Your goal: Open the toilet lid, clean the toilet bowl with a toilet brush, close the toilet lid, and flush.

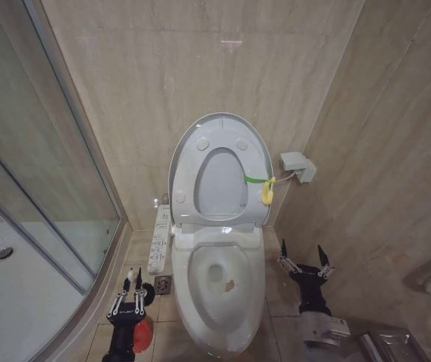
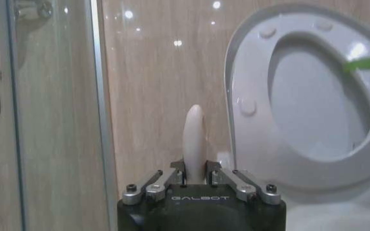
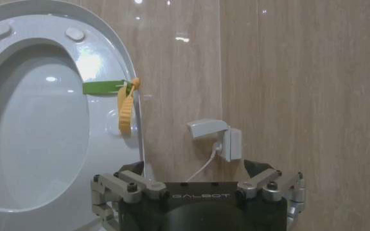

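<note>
left hand point(image 2: 194, 180) pinches the toilet brush point(image 2: 194, 139), head visible; right hand point(image 1: 304, 260) spread.

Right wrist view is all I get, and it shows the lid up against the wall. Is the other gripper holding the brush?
Observer: Yes. The left gripper is shut on the brush handle, which points upward.
Operator: Where is that gripper?
Observer: Low down on the left of the toilet bowl, just above the red holder. The brush head is visible beside the fingers.
Operator: Is the bowl dirty?
Observer: The head view shows a small brown spot near the bottom of the bowl.
</note>
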`<state>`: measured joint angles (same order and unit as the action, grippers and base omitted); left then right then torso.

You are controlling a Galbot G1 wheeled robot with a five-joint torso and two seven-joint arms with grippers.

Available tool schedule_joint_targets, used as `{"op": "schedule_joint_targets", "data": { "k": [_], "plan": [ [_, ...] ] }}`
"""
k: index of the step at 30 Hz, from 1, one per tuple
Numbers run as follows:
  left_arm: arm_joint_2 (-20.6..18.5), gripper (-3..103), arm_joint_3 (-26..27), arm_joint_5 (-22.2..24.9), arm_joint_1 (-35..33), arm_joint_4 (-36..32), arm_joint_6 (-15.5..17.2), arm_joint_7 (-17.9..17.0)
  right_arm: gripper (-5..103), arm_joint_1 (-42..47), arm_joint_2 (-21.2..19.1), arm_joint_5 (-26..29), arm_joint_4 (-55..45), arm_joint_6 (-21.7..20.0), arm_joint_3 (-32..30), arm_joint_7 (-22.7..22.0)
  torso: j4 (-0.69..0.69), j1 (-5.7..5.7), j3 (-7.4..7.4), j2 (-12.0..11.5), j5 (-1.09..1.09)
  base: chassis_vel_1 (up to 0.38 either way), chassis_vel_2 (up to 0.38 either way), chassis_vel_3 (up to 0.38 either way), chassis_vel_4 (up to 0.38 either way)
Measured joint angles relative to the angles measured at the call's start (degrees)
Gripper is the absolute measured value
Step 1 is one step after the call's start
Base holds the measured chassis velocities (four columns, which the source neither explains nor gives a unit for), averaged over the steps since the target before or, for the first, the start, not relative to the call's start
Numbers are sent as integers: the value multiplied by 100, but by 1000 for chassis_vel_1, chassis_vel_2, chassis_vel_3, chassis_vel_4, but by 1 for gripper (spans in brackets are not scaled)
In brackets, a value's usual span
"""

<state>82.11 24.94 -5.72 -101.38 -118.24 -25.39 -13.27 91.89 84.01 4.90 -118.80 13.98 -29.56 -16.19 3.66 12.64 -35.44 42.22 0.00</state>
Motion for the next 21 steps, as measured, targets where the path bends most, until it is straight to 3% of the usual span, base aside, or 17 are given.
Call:
{"op": "schedule_joint_targets", "data": {
  "k": [8, 11, 21],
  "plan": [
    [-60, 20, -501, -67, -419, -871, 191, -207, 100, 0, 0, 0, 0, 0, 0, 0, 0, 0, 0, 0, 0, 0, 0, 0, 0],
    [-79, 20, -711, -292, -552, -1162, 210, -239, 100, 0, 0, 0, 0, 0, 0, 0, 0, 0, 0, 0, 1, 0, 0, 0, 0],
    [-187, 20, -1171, -406, -582, -1466, 218, -83, 100, 0, 0, 0, 0, 0, 0, 0, 0, -1, 0, 0, 0, 0, 0, 0, 0]
  ]
}}
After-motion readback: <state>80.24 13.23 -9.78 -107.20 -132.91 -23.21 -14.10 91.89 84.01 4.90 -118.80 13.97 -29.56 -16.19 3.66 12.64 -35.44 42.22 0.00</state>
